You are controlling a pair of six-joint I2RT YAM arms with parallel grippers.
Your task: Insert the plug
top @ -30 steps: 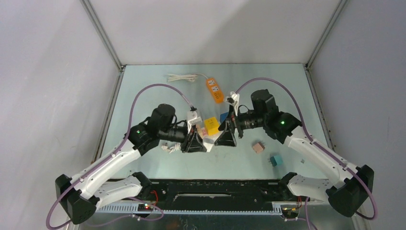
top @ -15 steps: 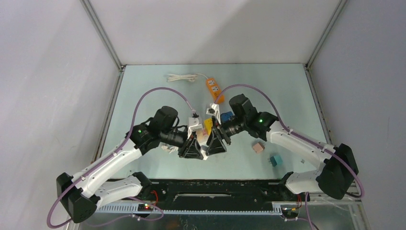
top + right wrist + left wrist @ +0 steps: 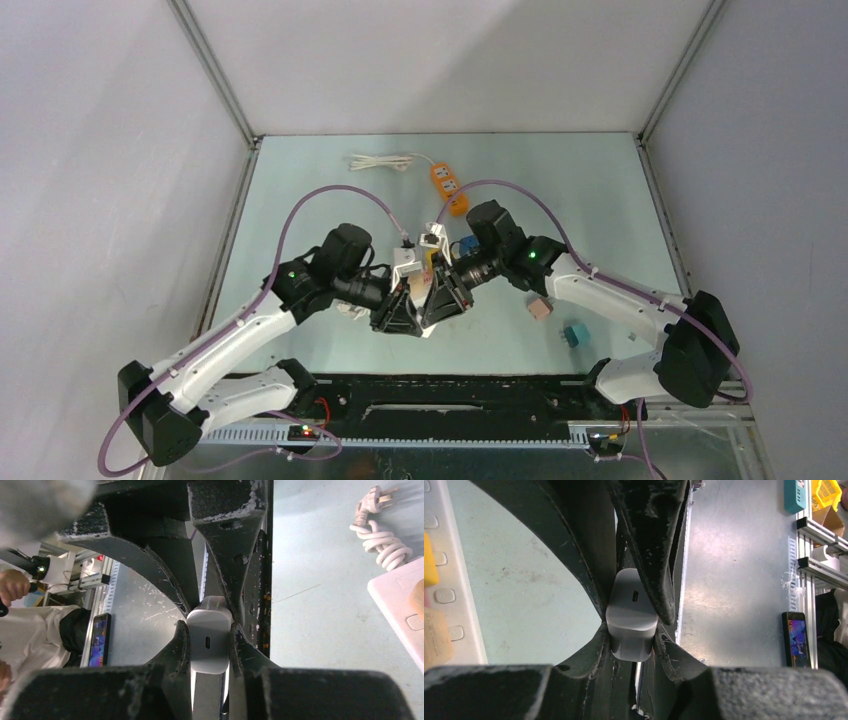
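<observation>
The plug (image 3: 631, 612) is a small white charger block with a slot port on its face. My left gripper (image 3: 630, 627) is shut on its lower part. My right gripper (image 3: 209, 629) is shut on the same plug (image 3: 209, 637) from the opposite side, so its black fingers (image 3: 649, 555) reach down from the top of the left wrist view. In the top view, the left gripper (image 3: 400, 310) and the right gripper (image 3: 445, 293) meet nose to nose near the table's front middle, and the plug is hidden between them. An orange power strip (image 3: 448, 187) lies at the back.
A white power strip (image 3: 400, 605) with a coiled white cord (image 3: 375, 530) lies under the arms. A blue block (image 3: 467, 243), a tan cube (image 3: 540, 307) and a teal cube (image 3: 575, 335) sit to the right. A bundled white cord (image 3: 383, 161) lies at the back.
The right arm swung left to meet the left gripper, and its jaws went from open to shut on the plug. The left gripper kept hold and barely moved.
</observation>
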